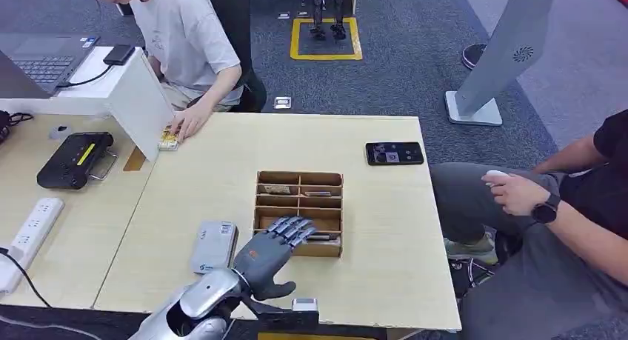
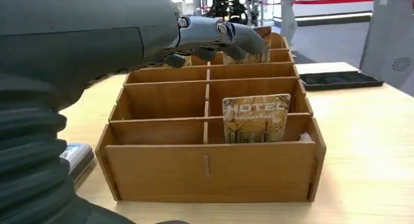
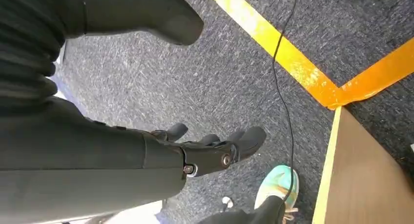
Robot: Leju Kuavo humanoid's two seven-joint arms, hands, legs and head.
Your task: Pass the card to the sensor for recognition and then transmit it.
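Pale wood table (image 1: 222,177) fills your head view, with grey carpet beyond it at twelve o'clock. Your left hand (image 1: 272,248) reaches over the near left corner of the wooden divider box (image 1: 299,212), fingers spread and holding nothing. From the left wrist view you see a hotel card (image 2: 256,118) standing upright in the box's near right compartment, apart from the fingers (image 2: 229,36) above the farther rows. A grey card reader (image 1: 213,246) lies just beside the hand at nine o'clock. Your right hand (image 3: 210,153) hangs over the carpet, fingers loosely apart, empty. A seated person (image 1: 185,36) rests a hand on the table at eleven o'clock; a black phone (image 1: 394,153) lies at two o'clock.
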